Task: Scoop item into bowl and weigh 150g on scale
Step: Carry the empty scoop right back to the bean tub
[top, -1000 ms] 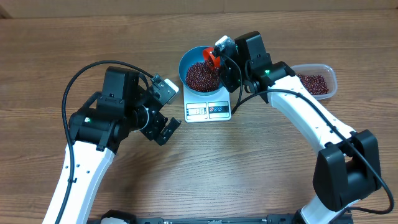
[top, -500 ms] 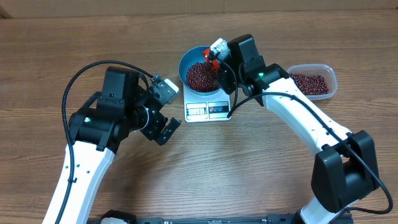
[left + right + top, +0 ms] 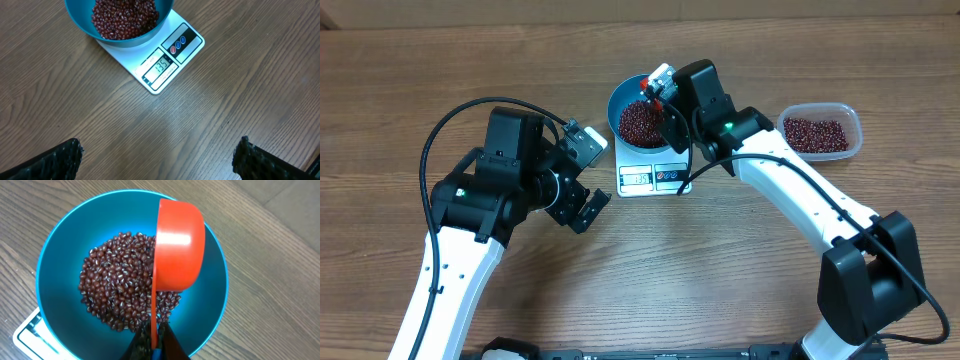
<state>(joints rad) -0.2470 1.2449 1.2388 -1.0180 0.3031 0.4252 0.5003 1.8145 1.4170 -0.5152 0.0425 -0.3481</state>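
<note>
Worktop: We saw a brown wood-grain worktop (image 3: 440, 70) carrying everything, with both arms reaching in from the near edge.
Scale and bowl: The white scale (image 3: 192, 41) sat mid-worktop with the blue bowl (image 3: 55, 280) standing on it.
Beans: A mound of red-brown beans (image 3: 115, 295) lay in the bowl. More of them sat in a clear tub (image 3: 850, 120) well off to the right.
Right jaws: They were clamped on the handle of a red scoop (image 3: 177, 245). The scoop was tipped over the bowl so that we saw its back, and we could not tell whether any beans were left inside it.
Left jaws: They were spread wide and held nothing, hovering over bare wood just beside the scale. Only the dark fingertips (image 3: 60, 160) showed, at the lower corners of the left wrist view.
Display: The scale's display (image 3: 161, 65) seemed to read 135, as far as we could make out.
Step in hand: We judged this to be a pour into the bowl, late in the task and a little short of the target weight.
Next move: We thought it called for a small top-up, a part scoop from the tub trickled in slowly while watching the display, because a full scoop could overshoot.
</note>
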